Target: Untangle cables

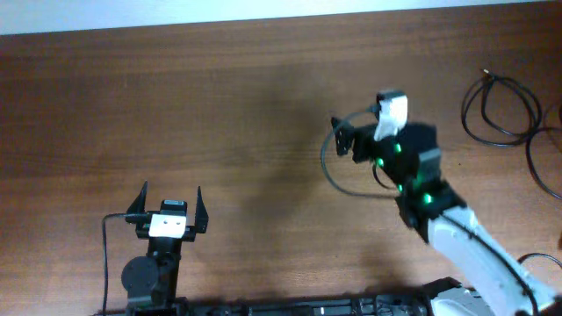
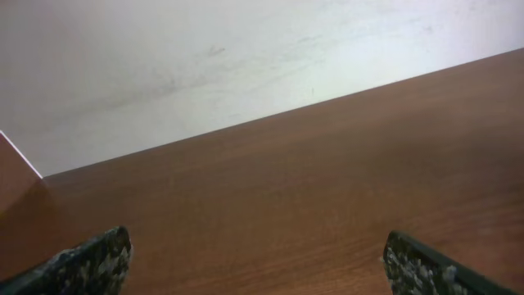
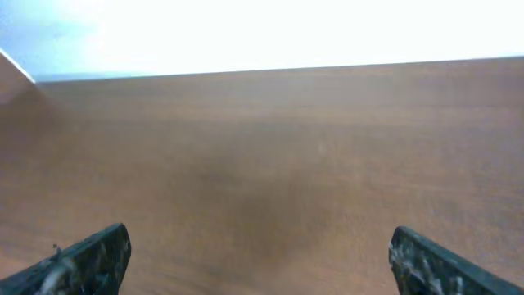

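Thin black cables lie in loose loops at the far right of the brown table [image 1: 219,105]. One loop [image 1: 502,110] has a small plug at its top left, and another cable [image 1: 540,162] curves along the right edge. My right gripper [image 1: 341,137] is open and empty over the table's middle right, well to the left of the cables. Its wrist view shows its jaws [image 3: 262,262] wide apart over bare wood. My left gripper [image 1: 169,206] is open and empty near the front left, its jaws [image 2: 258,262] spread over bare wood. Neither wrist view shows a cable.
The right arm [image 1: 465,237] reaches in from the front right corner, with its own wire [image 1: 327,167] looping below the wrist. The left arm's base [image 1: 145,276] stands at the front edge. The table's far edge [image 1: 263,22] meets a pale wall.
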`<state>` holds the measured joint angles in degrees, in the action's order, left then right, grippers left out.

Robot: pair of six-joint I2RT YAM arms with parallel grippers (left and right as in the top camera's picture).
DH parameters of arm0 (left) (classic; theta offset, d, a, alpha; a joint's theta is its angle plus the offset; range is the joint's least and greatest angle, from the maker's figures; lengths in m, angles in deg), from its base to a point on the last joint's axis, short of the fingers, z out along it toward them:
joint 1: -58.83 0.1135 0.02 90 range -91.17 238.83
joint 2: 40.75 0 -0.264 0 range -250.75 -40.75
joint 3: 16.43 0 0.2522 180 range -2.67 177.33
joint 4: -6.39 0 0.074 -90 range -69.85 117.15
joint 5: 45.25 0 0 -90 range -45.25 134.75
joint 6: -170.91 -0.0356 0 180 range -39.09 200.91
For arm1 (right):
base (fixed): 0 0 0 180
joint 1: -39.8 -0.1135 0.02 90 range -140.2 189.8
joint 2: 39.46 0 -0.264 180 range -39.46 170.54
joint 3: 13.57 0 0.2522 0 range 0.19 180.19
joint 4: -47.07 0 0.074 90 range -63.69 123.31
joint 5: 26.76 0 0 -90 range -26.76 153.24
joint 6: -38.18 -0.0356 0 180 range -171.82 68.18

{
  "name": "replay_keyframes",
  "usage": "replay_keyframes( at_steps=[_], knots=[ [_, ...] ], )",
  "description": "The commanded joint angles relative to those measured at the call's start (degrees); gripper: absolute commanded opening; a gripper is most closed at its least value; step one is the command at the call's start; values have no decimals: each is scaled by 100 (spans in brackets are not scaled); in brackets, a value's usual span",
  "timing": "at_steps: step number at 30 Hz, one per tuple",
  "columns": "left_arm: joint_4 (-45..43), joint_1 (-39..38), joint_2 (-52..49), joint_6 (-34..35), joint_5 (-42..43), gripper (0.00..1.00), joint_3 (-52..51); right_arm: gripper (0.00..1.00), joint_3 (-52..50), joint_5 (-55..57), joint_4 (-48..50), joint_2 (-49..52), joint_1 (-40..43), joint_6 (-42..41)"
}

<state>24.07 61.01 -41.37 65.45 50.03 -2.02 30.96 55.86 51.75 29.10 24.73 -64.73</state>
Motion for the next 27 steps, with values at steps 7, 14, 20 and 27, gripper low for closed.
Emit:
replay_keyframes(
  at_steps=[7, 14, 20, 27],
  knots=[
    [46, -4, 33, -48, -61, 99, -13, 99, -2013, 713, 758, -1827, -28, 48],
    [46, -4, 33, -48, -59, 99, -13, 99, -3045, 1121, 811, -3425, -11, 66],
    [46, -4, 33, -48, -61, 99, -13, 99, -3045, 1088, -387, -4424, 533, 247],
    [46, -4, 33, -48, -61, 99, -13, 99, -3045, 909, -2302, -6192, 1003, 1561]
  ],
)
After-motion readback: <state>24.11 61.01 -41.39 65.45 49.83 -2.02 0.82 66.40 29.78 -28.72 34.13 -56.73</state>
